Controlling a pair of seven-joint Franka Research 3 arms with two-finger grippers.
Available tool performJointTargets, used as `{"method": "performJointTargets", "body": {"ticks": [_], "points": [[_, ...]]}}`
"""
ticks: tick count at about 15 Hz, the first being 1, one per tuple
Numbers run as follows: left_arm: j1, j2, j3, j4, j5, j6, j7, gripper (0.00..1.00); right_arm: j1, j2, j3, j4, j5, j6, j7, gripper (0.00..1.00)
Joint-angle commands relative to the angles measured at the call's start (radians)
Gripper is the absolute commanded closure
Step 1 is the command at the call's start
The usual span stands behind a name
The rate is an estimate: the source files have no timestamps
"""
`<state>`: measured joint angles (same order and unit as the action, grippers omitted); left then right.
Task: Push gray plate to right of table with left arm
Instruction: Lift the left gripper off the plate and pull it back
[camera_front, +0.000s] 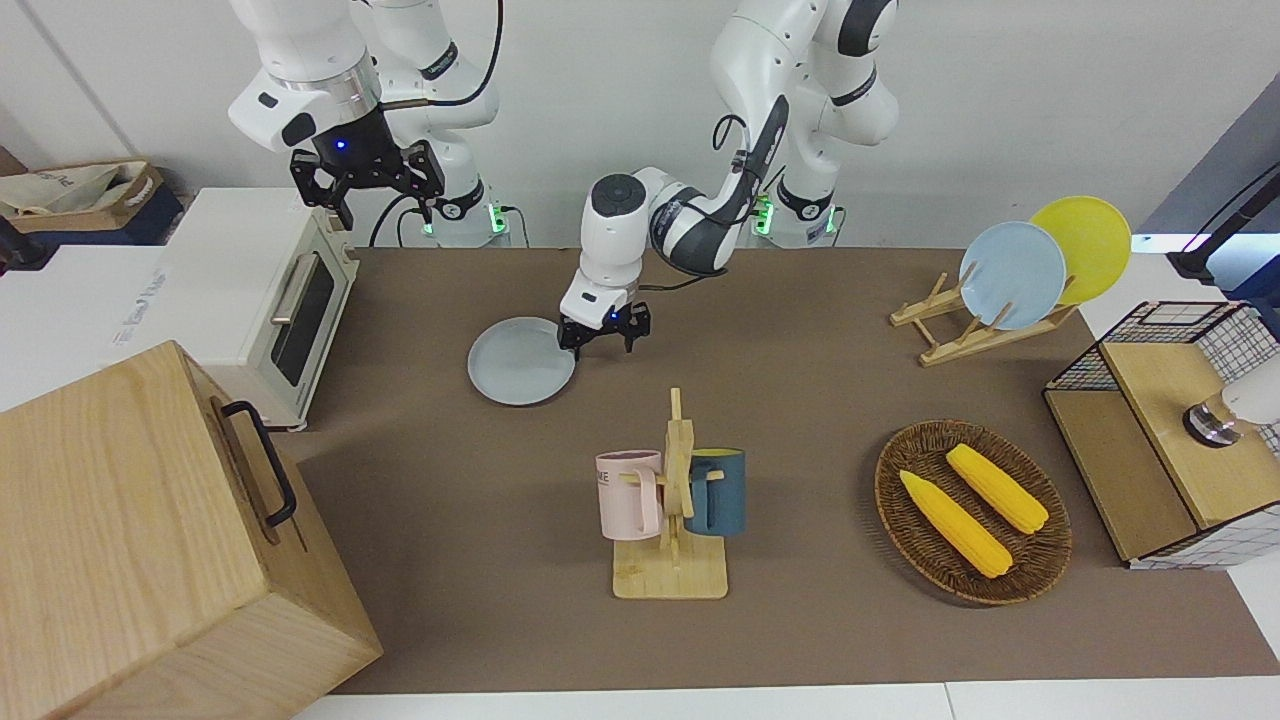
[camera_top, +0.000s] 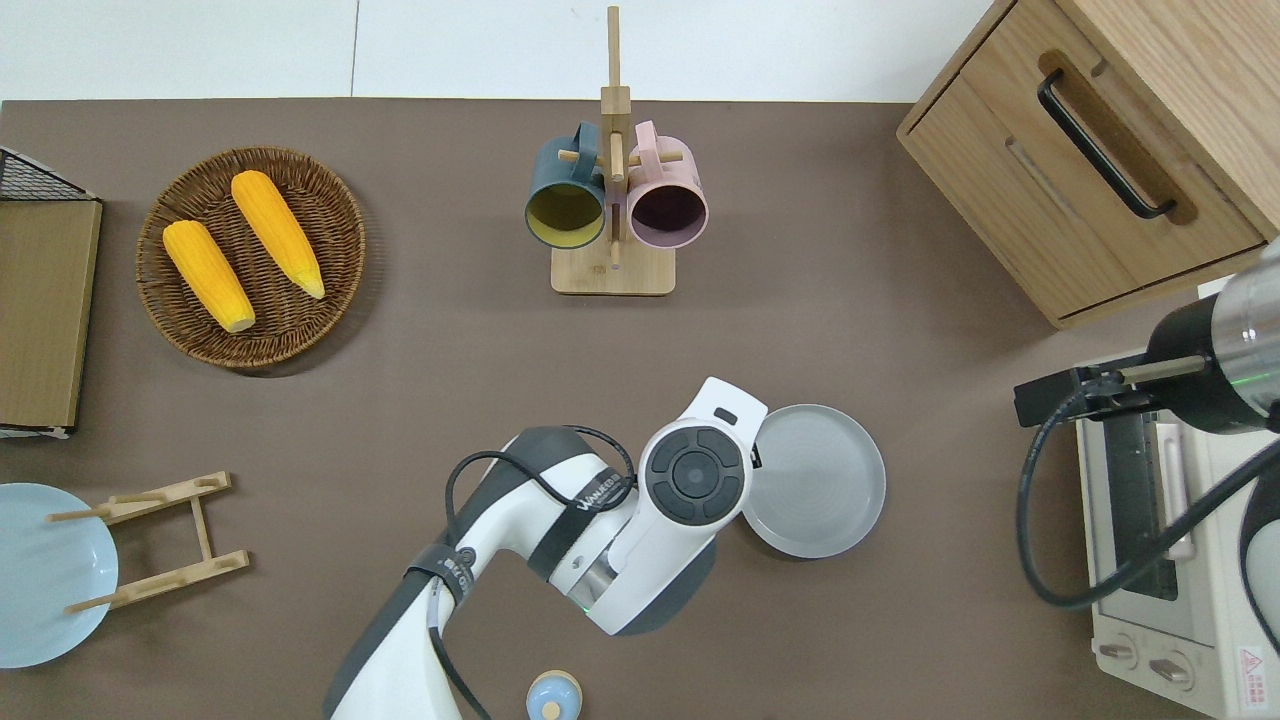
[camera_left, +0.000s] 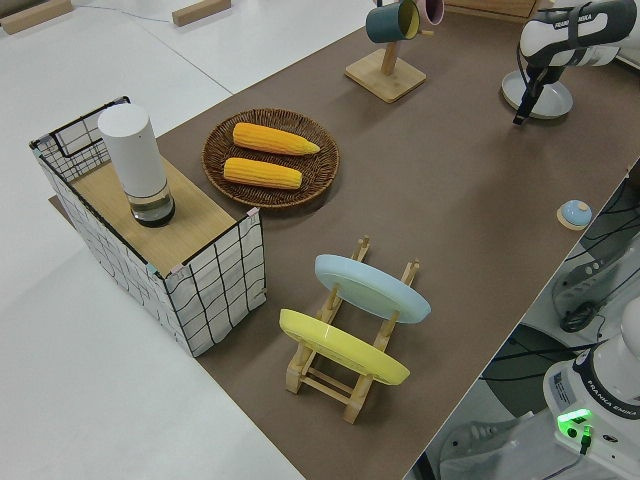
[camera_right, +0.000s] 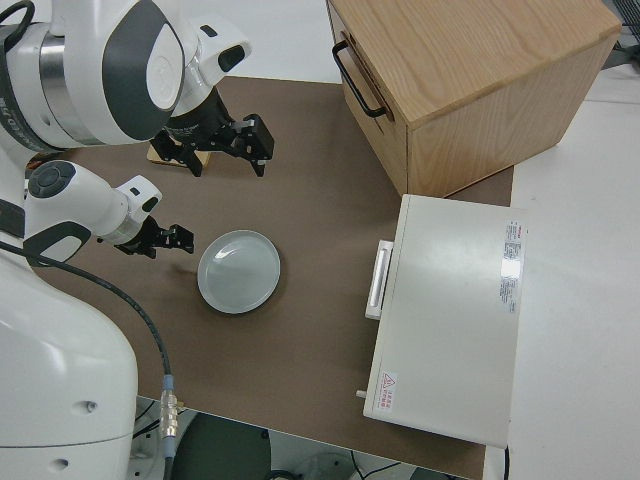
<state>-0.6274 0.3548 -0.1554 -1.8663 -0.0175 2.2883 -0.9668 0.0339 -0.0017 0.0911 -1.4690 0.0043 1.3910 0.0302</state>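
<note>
The gray plate (camera_front: 520, 362) lies flat on the brown table (camera_front: 800, 330), toward the right arm's end and about level with the toaster oven; it also shows in the overhead view (camera_top: 815, 482) and the right side view (camera_right: 238, 271). My left gripper (camera_front: 603, 344) is open and empty. It points down at the plate's rim, on the side toward the left arm's end, just off the plate. In the overhead view the left wrist (camera_top: 695, 475) hides the fingers. The right arm is parked with its gripper (camera_front: 365, 185) open.
A mug rack (camera_front: 672, 500) with a pink and a blue mug stands farther from the robots than the plate. A toaster oven (camera_front: 270, 300) and a wooden box (camera_front: 150, 540) fill the right arm's end. A corn basket (camera_front: 972, 512), plate rack (camera_front: 960, 330) and wire crate (camera_front: 1170, 430) are at the left arm's end.
</note>
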Motion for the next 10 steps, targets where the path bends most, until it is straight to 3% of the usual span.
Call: {"method": "performJointTargets", "body": {"ticks": [1,10], "points": [[0.07,-0.091,-0.004,-0.057,0.002,-0.064,0.101,0.02,-0.011,-0.008,0.006,-0.001,0.008,-0.012,-0.003,0.017],[0.29,-0.264,-0.001,-0.054,-0.07,-0.305,0.426,0.01,-0.011,-0.008,0.006,-0.001,0.008,-0.012,-0.003,0.017]]}}
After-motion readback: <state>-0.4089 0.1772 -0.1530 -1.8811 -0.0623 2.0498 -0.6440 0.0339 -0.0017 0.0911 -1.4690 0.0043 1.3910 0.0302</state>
